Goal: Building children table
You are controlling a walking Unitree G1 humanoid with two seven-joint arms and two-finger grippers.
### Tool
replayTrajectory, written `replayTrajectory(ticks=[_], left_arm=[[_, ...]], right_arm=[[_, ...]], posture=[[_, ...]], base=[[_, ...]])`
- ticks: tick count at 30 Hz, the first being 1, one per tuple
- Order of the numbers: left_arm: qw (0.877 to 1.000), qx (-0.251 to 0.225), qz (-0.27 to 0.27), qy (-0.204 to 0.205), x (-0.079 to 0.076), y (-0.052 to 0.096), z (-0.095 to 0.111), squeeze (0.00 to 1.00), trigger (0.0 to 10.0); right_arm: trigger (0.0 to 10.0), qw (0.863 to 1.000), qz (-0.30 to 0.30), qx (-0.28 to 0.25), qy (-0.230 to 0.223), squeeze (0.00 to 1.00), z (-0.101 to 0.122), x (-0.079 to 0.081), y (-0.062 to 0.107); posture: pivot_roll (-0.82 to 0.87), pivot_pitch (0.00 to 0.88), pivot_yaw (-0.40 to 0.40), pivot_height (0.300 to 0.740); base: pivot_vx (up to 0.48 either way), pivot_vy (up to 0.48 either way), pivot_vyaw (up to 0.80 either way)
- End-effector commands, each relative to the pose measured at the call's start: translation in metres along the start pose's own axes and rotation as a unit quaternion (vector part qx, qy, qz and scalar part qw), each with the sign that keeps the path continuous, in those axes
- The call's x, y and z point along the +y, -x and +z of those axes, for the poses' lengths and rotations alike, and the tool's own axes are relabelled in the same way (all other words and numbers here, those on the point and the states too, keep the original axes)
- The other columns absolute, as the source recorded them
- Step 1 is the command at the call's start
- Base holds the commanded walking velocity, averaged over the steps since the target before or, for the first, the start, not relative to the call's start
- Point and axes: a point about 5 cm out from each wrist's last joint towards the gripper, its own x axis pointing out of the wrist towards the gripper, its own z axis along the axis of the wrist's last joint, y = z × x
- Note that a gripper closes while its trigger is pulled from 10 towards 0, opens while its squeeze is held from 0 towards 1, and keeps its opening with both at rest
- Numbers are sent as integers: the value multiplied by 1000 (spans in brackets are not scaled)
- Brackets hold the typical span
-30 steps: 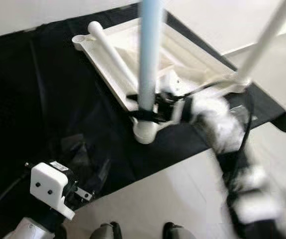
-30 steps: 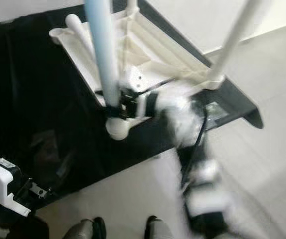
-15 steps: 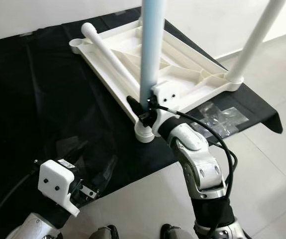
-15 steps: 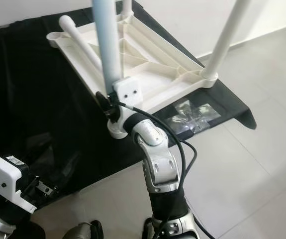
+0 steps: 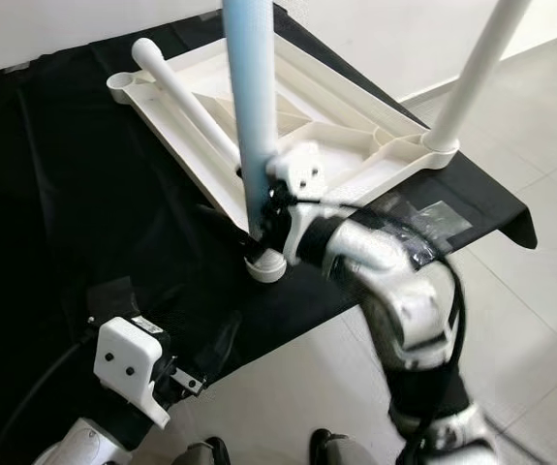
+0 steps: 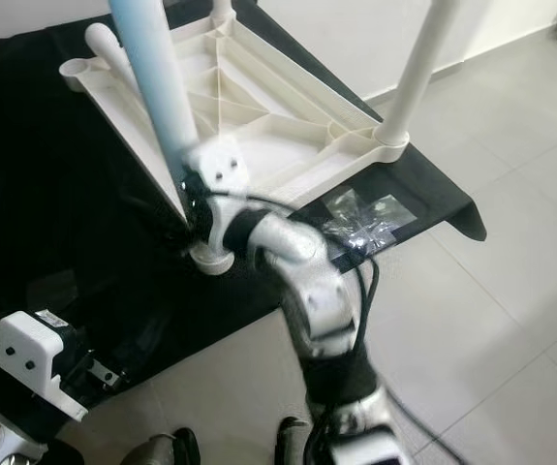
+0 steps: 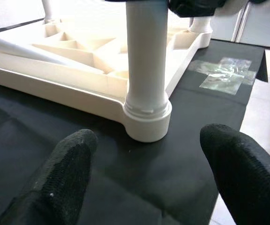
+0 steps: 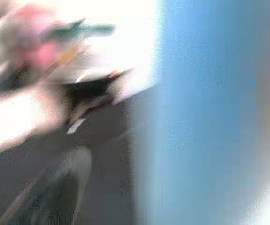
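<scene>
The white table top (image 5: 336, 145) lies upside down on a black cloth (image 5: 55, 194). A pale blue leg (image 5: 252, 97) stands upright in the near corner socket (image 5: 265, 265). My right gripper (image 5: 262, 215) is open around this leg just above the socket; the right wrist view has the blue leg (image 8: 205, 112) blurred and very close. A white leg (image 5: 472, 68) stands in the right corner, and a loose white leg (image 5: 186, 102) lies across the top. My left gripper (image 7: 151, 161) is open low over the cloth, its fingertips (image 7: 73, 154) facing the socket (image 7: 146, 122) from a short distance.
Crumpled clear plastic (image 5: 423, 218) lies on the cloth near its right corner. The cloth ends just before my feet (image 5: 210, 450), with pale tiled floor (image 5: 520, 320) to the right. A white wall runs behind.
The right gripper stays at the blue leg's base while its wrist turns and the elbow swings, blurred. The left arm has come a little forward toward the socket. The view shifted.
</scene>
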Motion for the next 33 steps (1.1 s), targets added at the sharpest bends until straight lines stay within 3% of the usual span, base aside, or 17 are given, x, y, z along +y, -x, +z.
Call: replayTrajectory(ticks=[1, 2, 3, 4, 5, 6, 9, 10, 12, 19, 20, 21, 22, 23, 33], left_arm=[[1000, 17, -8, -8, -2, 3, -6, 0, 10000], [1000, 17, -8, -8, -2, 3, -6, 0, 10000], [1000, 17, -10, -12, -3, 3, -6, 0, 10000], [1000, 17, -10, -13, -3, 3, -6, 0, 10000], [1000, 18, -10, -13, -3, 4, -6, 0, 10000], [1000, 19, -10, -13, -4, 5, -5, 0, 10000], [1000, 20, -10, -14, -5, 6, -5, 0, 10000], [1000, 22, -9, -13, -6, 8, -5, 0, 10000], [1000, 22, -9, -13, -6, 8, -5, 0, 10000], [999, 27, -12, -14, -8, 12, -4, 0, 10000], [999, 28, -12, -14, -8, 13, -3, 0, 10000], [999, 28, -12, -14, -8, 13, -3, 0, 10000], [999, 29, -12, -15, -9, 13, -3, 0, 10000], [999, 30, -11, -15, -9, 14, -3, 0, 10000], [999, 31, -10, -14, -9, 14, -3, 0, 10000]], right_arm=[[10000, 998, 66, 5, 9, 1000, -4, 6, -1], [10000, 998, 66, 5, 9, 1000, -4, 6, -1], [10000, 991, 120, 35, 42, 173, -8, -7, 10], [10000, 989, 133, 43, 49, 173, -9, -10, 13], [10000, 985, 152, 55, 64, 0, -8, -21, 18], [10000, 982, 161, 62, 74, 0, -7, -30, 21], [10000, 980, 167, 66, 81, 0, -5, -36, 24], [10000, 973, 200, 78, 84, 0, -6, -43, 30], [10000, 970, 212, 80, 84, 0, -7, -45, 31], [10000, 967, 234, 81, 50, 0, -17, -58, 35], [5059, 967, 236, 83, 49, 0, -20, -61, 34], [5059, 967, 236, 83, 49, 0, -20, -61, 34], [3961, 967, 238, 82, 48, 0, -22, -62, 34], [0, 967, 236, 81, 46, 0, -24, -63, 33], [0, 968, 231, 81, 48, 0, -28, -69, 36]], posture=[[34, 270, 16, 740], [34, 270, 16, 740], [51, 272, 16, 740], [51, 272, 16, 740], [62, 272, 19, 740], [66, 273, 17, 740], [66, 273, 17, 740], [73, 276, 19, 740], [73, 276, 19, 740], [89, 282, 23, 740], [93, 284, 22, 740], [93, 284, 22, 740], [93, 285, 22, 740], [96, 283, 23, 740], [87, 290, 22, 740]], base=[[0, 0, 0], [0, 0, 0], [0, 0, 0], [0, 0, 0], [0, 0, 0], [0, 0, 0], [0, 0, 0], [0, 0, 0], [0, 0, 0], [0, 0, 0], [0, 0, 0], [0, 0, 0], [0, 0, 0], [0, 0, 0], [0, 0, 0]])
